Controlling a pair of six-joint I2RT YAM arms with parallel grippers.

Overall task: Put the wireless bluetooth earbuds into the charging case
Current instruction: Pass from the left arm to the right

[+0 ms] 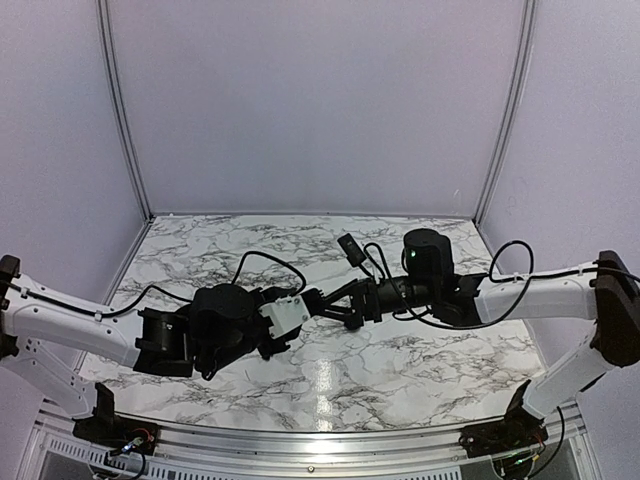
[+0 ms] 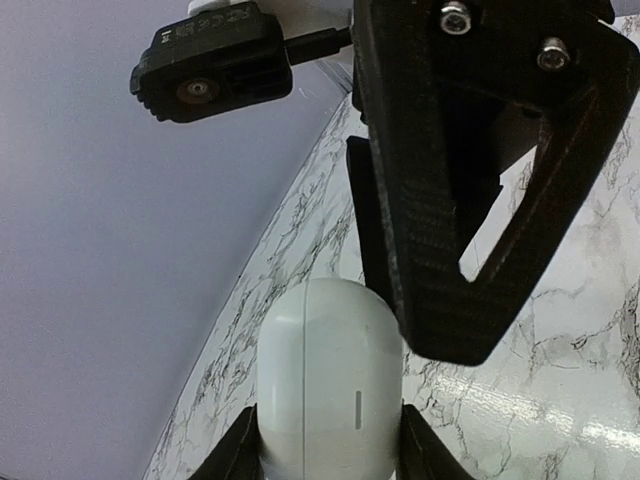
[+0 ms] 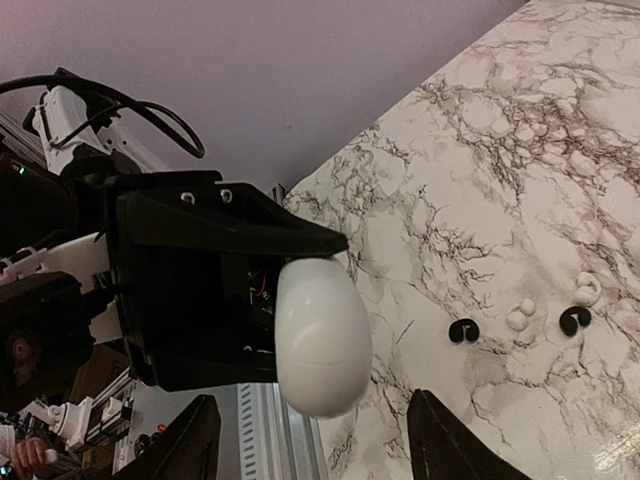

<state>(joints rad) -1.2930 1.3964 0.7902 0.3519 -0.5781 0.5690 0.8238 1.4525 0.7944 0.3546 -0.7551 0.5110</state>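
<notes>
The charging case is a glossy white oval, not black, and its lid seam looks closed. My left gripper is shut on its lower sides and holds it above the table. In the right wrist view the case hangs just beyond my right gripper, which is open with one finger on each side and clear gaps to the case. Two tiny black earbuds lie on the marble to the right. In the top view the left gripper and right gripper meet over the table's middle.
Two small white rounded pieces lie next to the black earbuds. The marble tabletop is walled by lilac panels on three sides. A metal rail runs along the near edge. Loose cables loop over both arms.
</notes>
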